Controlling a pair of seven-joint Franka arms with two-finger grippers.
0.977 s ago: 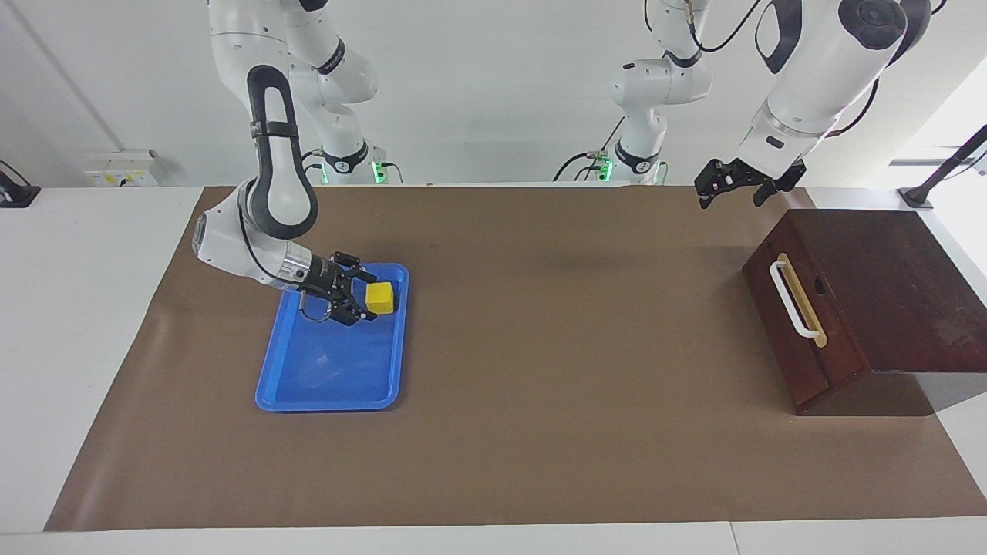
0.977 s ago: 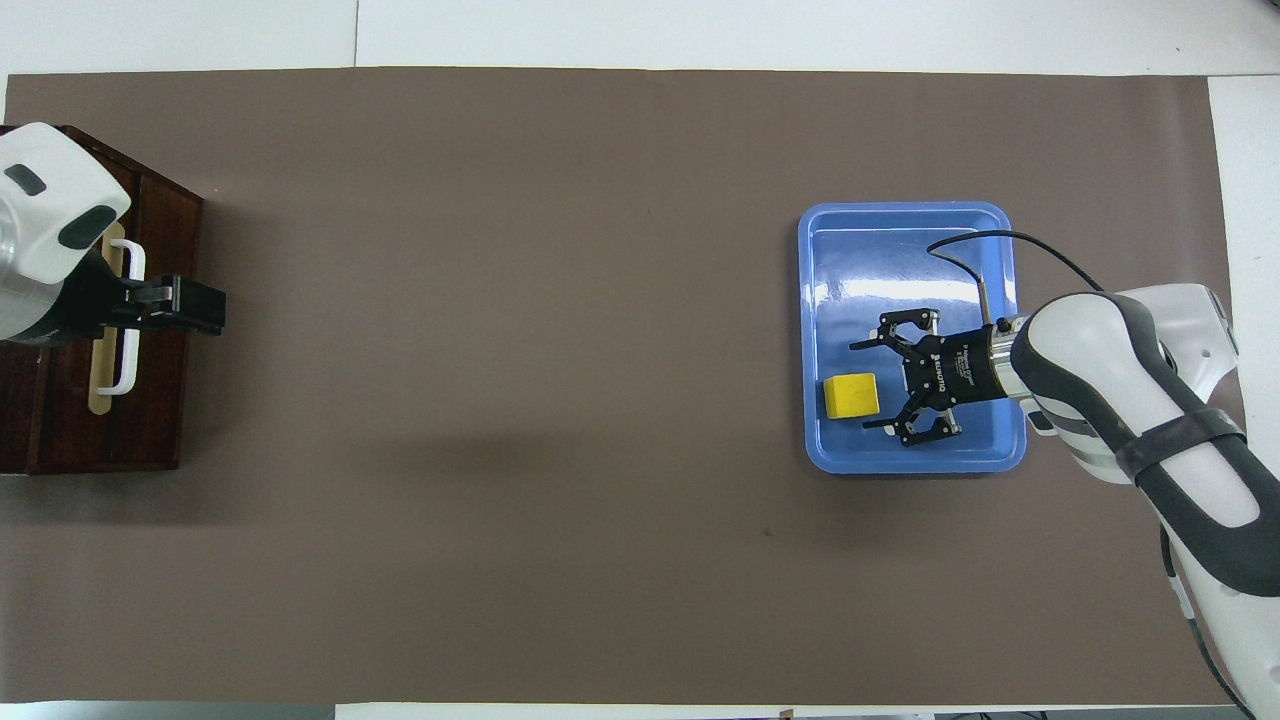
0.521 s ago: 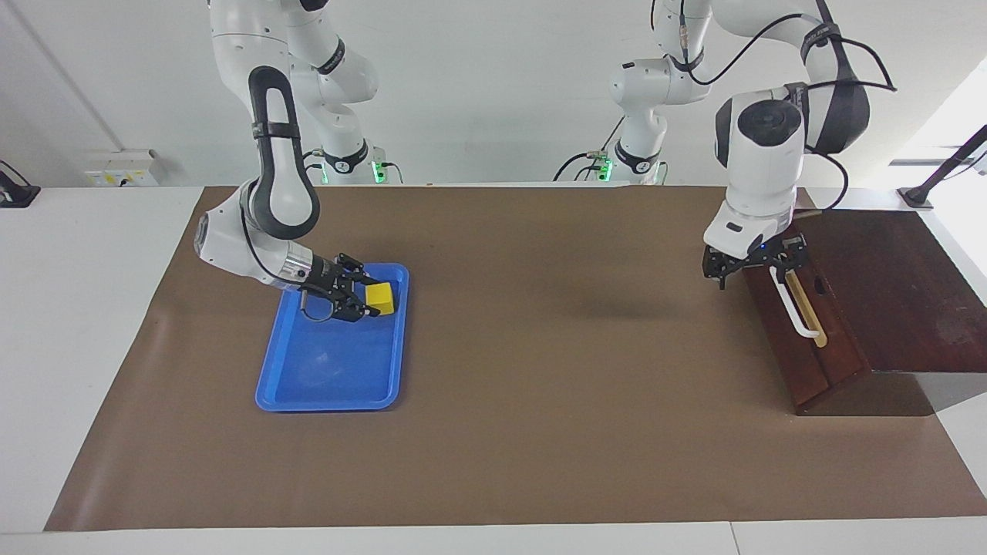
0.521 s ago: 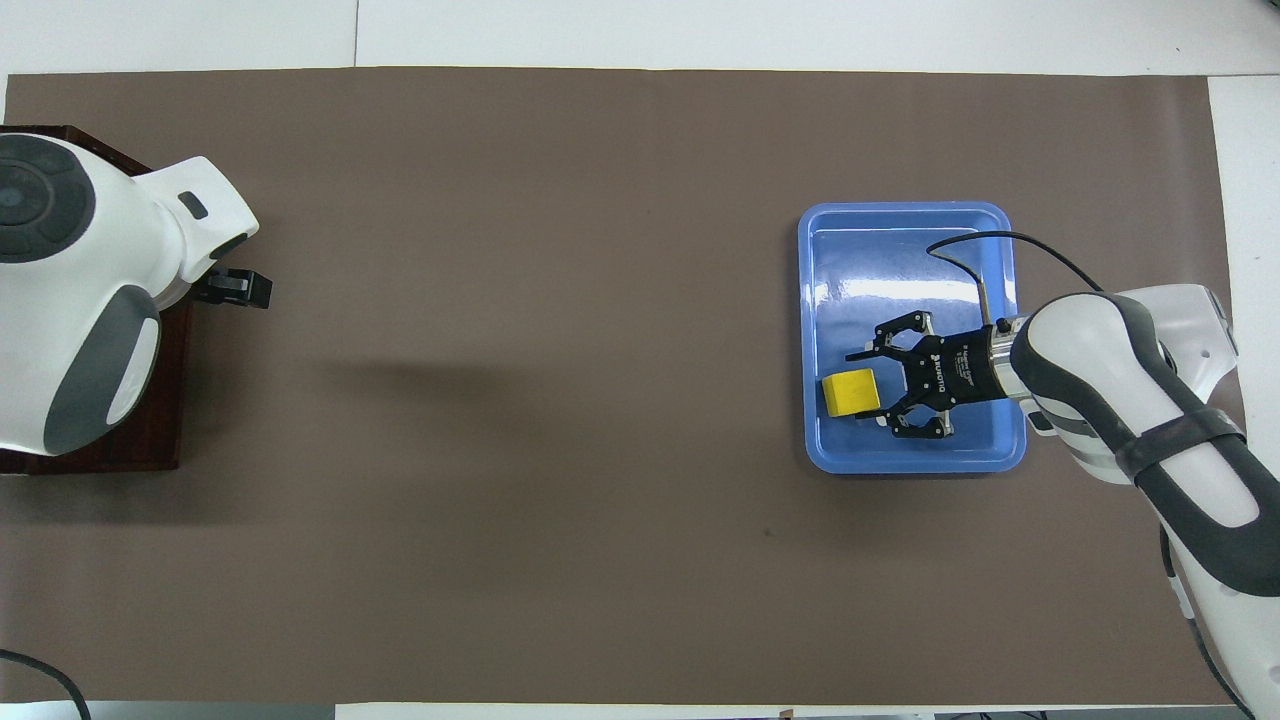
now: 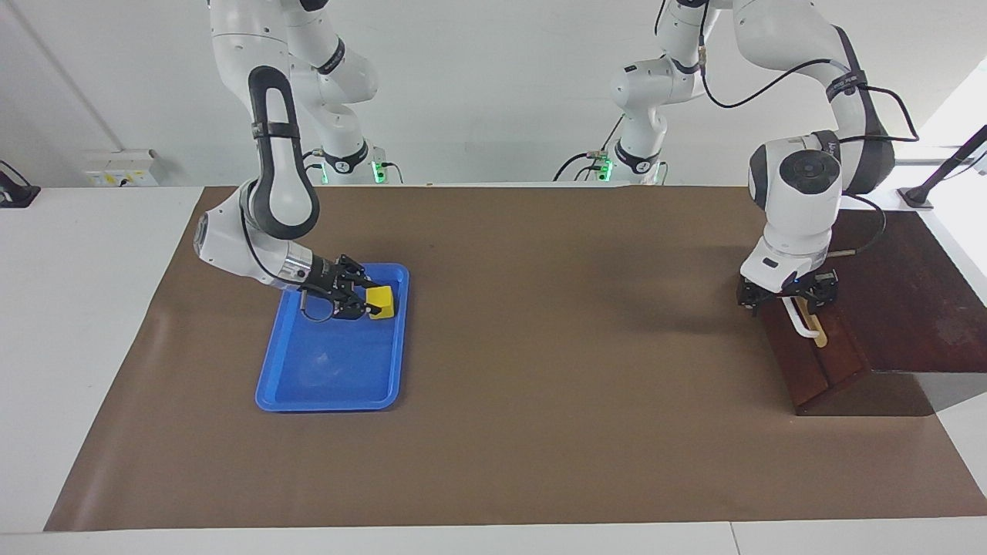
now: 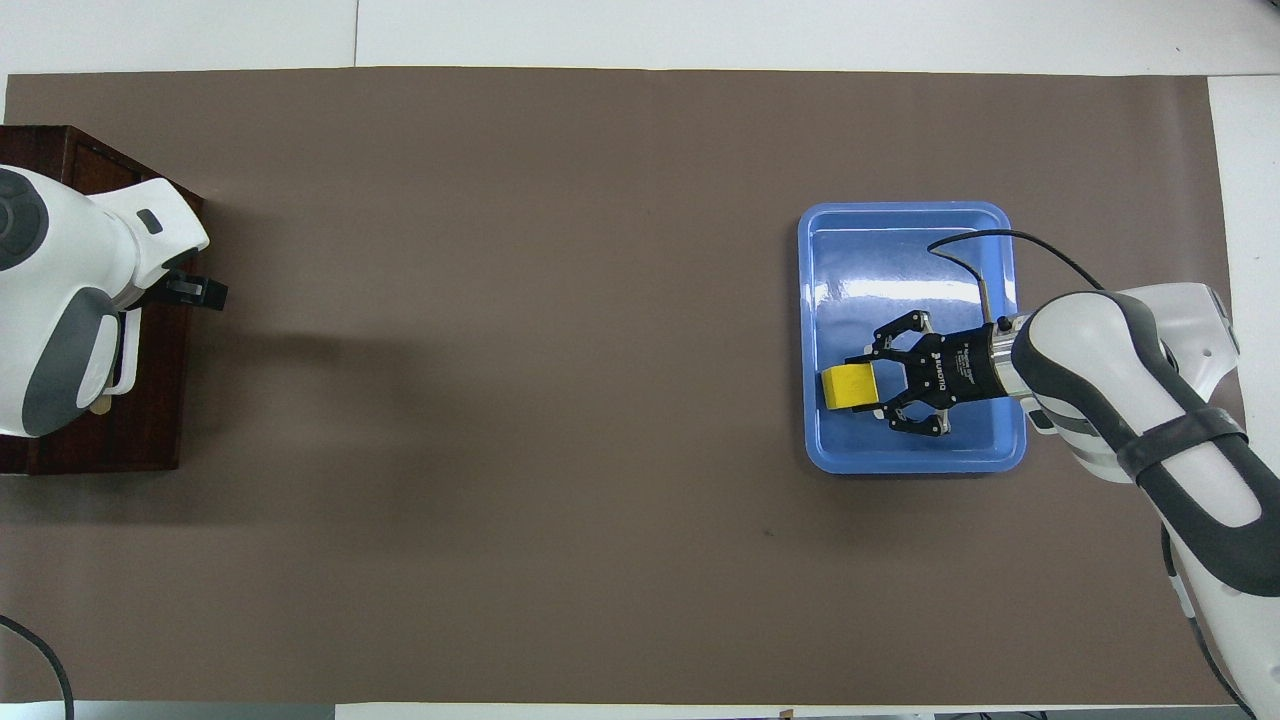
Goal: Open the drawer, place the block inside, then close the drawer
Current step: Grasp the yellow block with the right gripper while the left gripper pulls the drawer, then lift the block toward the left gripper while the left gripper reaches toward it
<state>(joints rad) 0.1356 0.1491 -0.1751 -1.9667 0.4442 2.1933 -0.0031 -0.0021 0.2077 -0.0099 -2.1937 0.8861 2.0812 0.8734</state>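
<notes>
**Right gripper closing on block; left gripper down at drawer handle**

Right gripper (image 5: 368,299) lay low in the blue tray (image 5: 324,385), fingers (image 6: 862,356) either side of the block (image 5: 381,301) and narrower than half a second before, when they stood wide with the cube just off their tips; whether the pads had made contact could not be told; the block sat in the tray's corner nearer the robots, no visible shift from its earlier spot.

Left gripper (image 5: 786,297) had dropped from high above the table a second ago to the drawer (image 5: 810,358) front, now at the upper part of the white handle (image 5: 803,329); its fingers were wide open, with no hold on the bar; the drawer front looked flush with the dark wooden box (image 5: 902,293), still shut, at the left arm's end of the brown mat (image 5: 540,432).
</notes>
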